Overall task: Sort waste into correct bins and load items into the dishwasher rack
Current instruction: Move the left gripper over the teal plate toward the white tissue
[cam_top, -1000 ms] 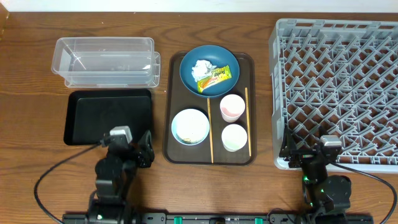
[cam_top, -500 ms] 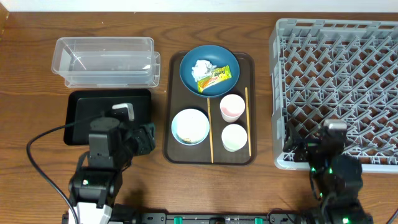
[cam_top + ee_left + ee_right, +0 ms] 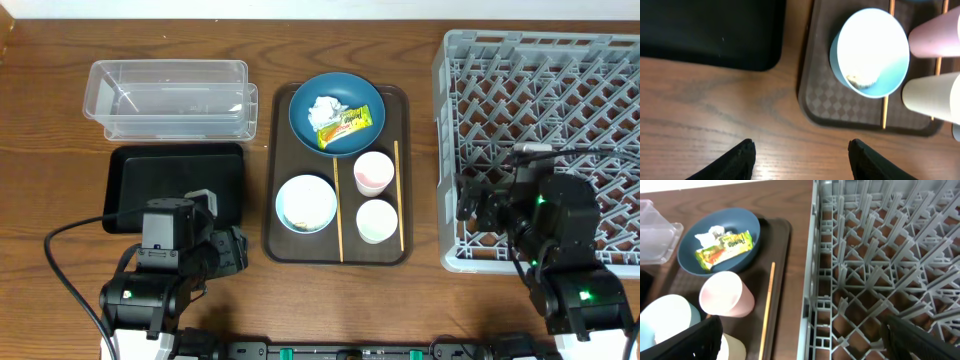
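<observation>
The crumpled tissue and the snack wrapper lie in the dark-blue dish. The light-blue bowl holds rice grains. The pink cup, the pale-green cup and two chopsticks stand beside it. The clear tub and the black tray are on the left, the grey rack on the right. My left gripper is open over bare wood, in front of the bowl. My right gripper is open above the rack's left side.
A brown serving tray carries the dish, bowl, cups and chopsticks. In the right wrist view the dish, the pink cup and one chopstick lie left of the rack wall. Cables run along the table's front edge.
Both arms have lifted from the table's front edge. The right gripper has moved away from the front, over the rack's left side. The left gripper hovers near the black tray's front right corner.
</observation>
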Tool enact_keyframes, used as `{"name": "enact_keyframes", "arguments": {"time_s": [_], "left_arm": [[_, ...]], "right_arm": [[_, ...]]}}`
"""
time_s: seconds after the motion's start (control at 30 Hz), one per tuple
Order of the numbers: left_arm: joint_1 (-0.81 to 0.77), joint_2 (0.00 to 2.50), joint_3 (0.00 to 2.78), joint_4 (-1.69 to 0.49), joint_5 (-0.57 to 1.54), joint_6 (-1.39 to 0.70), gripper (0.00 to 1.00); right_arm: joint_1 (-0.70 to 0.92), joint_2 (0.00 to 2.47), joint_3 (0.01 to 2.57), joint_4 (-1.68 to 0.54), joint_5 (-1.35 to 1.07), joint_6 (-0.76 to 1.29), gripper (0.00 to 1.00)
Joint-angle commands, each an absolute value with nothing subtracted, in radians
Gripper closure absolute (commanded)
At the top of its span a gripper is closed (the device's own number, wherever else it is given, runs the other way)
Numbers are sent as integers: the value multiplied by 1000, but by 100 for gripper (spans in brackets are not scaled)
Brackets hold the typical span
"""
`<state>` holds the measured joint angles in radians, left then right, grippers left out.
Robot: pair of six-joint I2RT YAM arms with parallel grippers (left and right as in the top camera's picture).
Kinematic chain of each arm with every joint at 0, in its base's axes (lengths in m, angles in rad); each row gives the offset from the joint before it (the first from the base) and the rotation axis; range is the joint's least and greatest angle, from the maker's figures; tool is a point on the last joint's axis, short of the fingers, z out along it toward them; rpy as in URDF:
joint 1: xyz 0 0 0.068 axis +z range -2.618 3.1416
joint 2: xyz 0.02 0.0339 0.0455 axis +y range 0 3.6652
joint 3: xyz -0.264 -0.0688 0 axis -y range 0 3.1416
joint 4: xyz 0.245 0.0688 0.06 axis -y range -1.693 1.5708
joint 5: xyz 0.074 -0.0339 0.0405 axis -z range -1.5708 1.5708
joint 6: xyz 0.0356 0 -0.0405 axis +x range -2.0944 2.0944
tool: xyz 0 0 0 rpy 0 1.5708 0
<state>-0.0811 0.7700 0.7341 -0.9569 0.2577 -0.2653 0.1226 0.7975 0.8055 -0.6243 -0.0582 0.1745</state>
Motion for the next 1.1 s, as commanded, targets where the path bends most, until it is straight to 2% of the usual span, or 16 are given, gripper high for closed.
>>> {"name": "enact_keyframes", "arguments": {"time_s": [0.0,0.03,0.2,0.47,0.57,0.7,0.73,0.97,1.07], "left_arm": [[-77,786,797,-972,277,-260,37],[-78,797,817,-972,277,-259,11],[-78,900,937,-971,277,-216,10],[-86,1196,1215,-958,277,-159,9],[-114,1296,1341,-1014,277,-157,9],[-121,1343,1359,-1031,259,-154,9],[-121,1355,1359,-1034,257,-154,3],[-137,1369,1364,-848,290,-185,2],[-171,1383,1366,-749,176,-175,2]], "right_arm": [[131,792,836,-637,-79,159,1],[131,790,836,-636,-79,159,1],[131,790,836,-638,-58,156,1],[131,790,836,-648,-57,156,1],[131,790,836,-648,-57,156,1],[131,790,836,-651,-57,156,1],[131,790,836,-651,-57,156,1],[131,790,836,-651,-57,156,1],[131,790,836,-651,-57,156,1]]}}
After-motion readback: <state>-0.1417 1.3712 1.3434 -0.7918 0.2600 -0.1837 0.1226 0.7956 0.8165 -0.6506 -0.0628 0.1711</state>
